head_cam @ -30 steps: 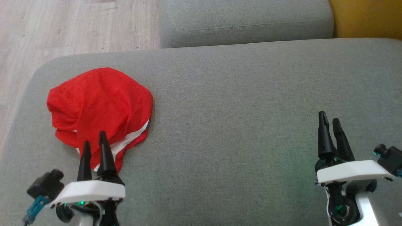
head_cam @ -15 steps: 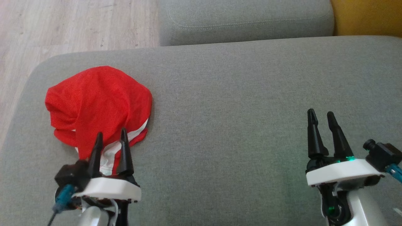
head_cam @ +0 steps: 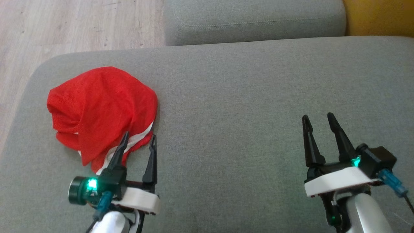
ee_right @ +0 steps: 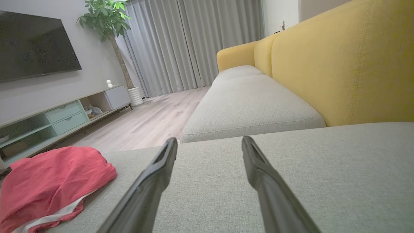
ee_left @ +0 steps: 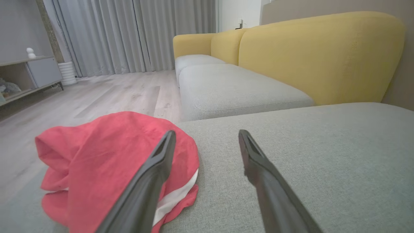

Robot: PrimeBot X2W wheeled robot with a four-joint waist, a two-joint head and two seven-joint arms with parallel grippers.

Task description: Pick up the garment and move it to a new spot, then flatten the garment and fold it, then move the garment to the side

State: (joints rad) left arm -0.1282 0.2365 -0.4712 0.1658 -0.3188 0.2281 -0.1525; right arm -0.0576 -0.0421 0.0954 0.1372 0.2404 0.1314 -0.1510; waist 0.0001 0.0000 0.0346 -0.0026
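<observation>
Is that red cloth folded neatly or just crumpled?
Crumpled: the red garment lies bunched in uneven lumps on the grey cushion, a white stripe showing.

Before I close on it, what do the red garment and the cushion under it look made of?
Red garment: thin matte knit, seemingly mesh-like synthetic sportswear; it shows a fine dotted texture, soft crumpled folds and a white stripe trim. Grey cushion: coarse woven upholstery fabric, matte, with a visible speckled weave.

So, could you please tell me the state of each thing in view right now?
garment: crumpled in a heap on the cushion, not folded
left end effector: open, at the garment's near edge, holding nothing
right end effector: open, over bare cushion, away from the garment
</observation>
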